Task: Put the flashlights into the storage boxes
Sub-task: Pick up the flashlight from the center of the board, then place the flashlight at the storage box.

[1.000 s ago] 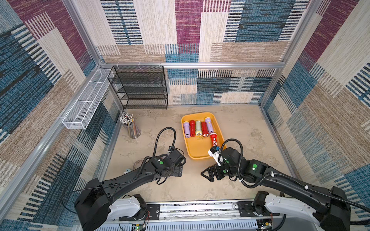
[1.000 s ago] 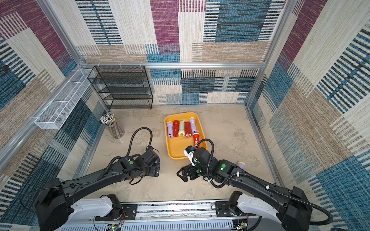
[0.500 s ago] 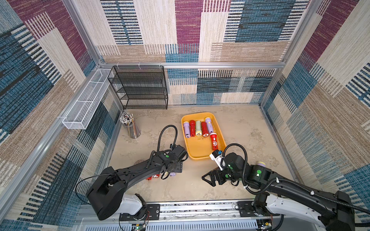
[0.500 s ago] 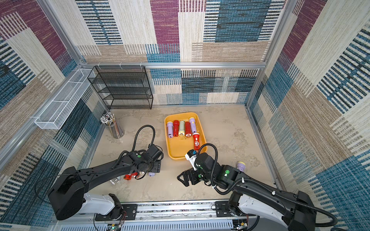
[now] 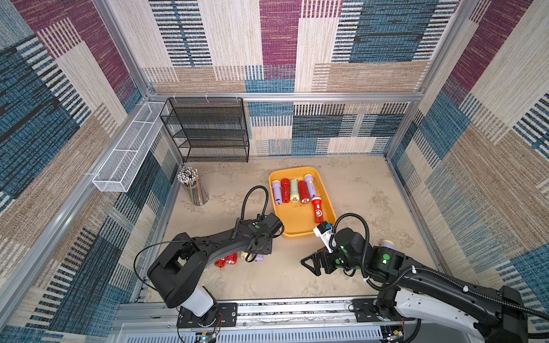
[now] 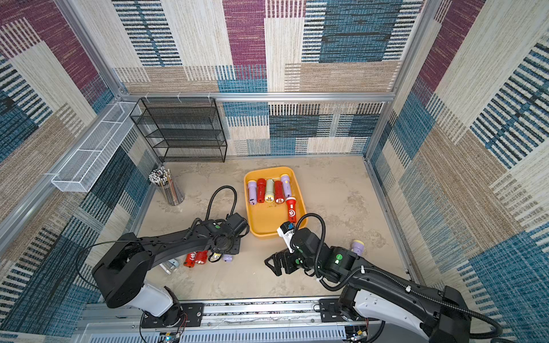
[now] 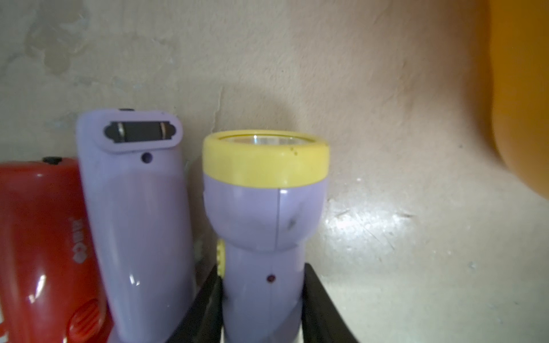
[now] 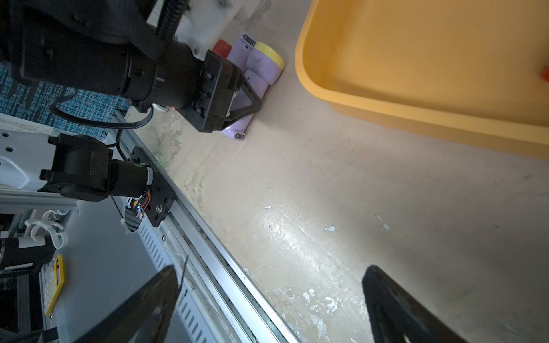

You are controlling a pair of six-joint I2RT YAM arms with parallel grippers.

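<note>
Left pincer [image 7: 263, 300] lowered, now clamped on lilac flashlight [image 7: 264, 219]; right pincer [image 8: 270, 276] remains apart

Blue, maroon and beige woven walls [image 5: 282, 44]. Mottled beige floor [image 5: 356, 193]. Black mesh shelf rack [image 5: 208, 130], white wire basket [image 5: 124, 160] in far corner.

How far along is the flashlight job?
Done: six flashlights lie in the tray. In hand: the left tool is shut on a lilac flashlight on the table. Left: a second lilac one and reds beside it, another lilac by the right arm. The right tool is open, empty.
</note>
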